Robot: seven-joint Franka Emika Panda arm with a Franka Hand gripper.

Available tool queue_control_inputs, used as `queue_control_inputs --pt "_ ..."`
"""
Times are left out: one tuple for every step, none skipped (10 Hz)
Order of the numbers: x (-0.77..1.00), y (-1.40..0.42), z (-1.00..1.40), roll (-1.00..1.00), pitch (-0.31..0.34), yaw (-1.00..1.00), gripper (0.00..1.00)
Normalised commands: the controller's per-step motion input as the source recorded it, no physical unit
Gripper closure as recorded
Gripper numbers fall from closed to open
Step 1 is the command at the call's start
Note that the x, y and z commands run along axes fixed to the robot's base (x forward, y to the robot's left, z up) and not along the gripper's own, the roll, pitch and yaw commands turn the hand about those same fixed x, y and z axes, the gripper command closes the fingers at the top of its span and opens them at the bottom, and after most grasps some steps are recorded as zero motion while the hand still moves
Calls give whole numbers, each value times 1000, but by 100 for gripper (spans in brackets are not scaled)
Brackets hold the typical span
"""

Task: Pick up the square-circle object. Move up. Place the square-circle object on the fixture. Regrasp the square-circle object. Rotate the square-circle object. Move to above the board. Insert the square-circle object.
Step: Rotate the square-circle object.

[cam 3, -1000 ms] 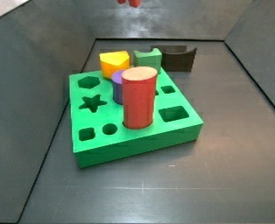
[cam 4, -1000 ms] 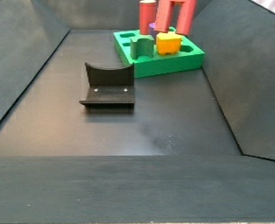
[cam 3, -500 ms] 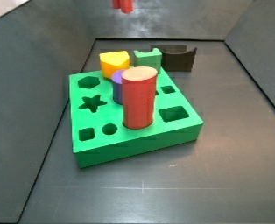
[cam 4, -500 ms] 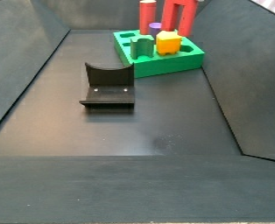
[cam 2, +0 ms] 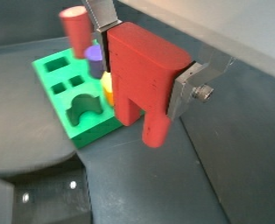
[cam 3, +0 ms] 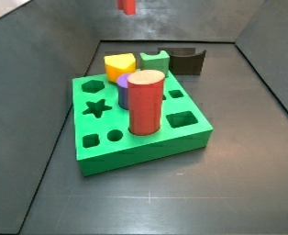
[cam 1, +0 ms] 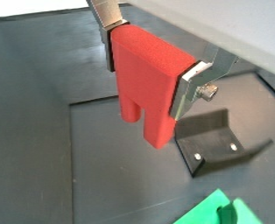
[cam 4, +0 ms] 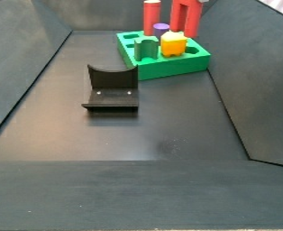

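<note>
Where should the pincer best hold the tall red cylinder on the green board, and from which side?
Grip the red cylinder near its top, coming from straight above: it stands upright on the board, with a purple piece close behind. The pincer, high above the floor, holds the square-circle object now.

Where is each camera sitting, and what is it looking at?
Wrist view: on the arm, looking down past the gripper holding the square-circle object, fixture below.
Wrist view: same spot, gripper, facing the board.
Side view: beside the board, looking toward the fixture; object's tip shows.
Side view: opposite end; fixture near, board far.
Shared: board, fixture.
</note>
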Motion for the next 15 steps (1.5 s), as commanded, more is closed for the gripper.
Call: queue_control_inputs --pt "-37 24 6 -22 13 -1000 100" --pt "-33 23 9 -24 14 -1000 100" --pt "-29 21 10 -25 14 -1000 100" --pt "-26 20 12 -27 15 -1000 100" --pt "-24 20 13 -29 16 -1000 100" --pt "-23 20 14 -31 17 -1000 100" --pt "-22 20 14 -32 17 -1000 100" --pt "-21 20 15 -35 19 -1000 100" --pt "-21 20 15 -38 20 -1000 100" --pt "-21 19 15 -42 22 -1000 100" --pt "-20 19 16 -45 24 -1000 100" --pt "-20 19 16 -51 27 -1000 100" --pt "-19 19 16 -55 29 -1000 100" --pt "-19 19 17 -67 35 -1000 100" --pt "-18 20 17 -74 38 -1000 100"
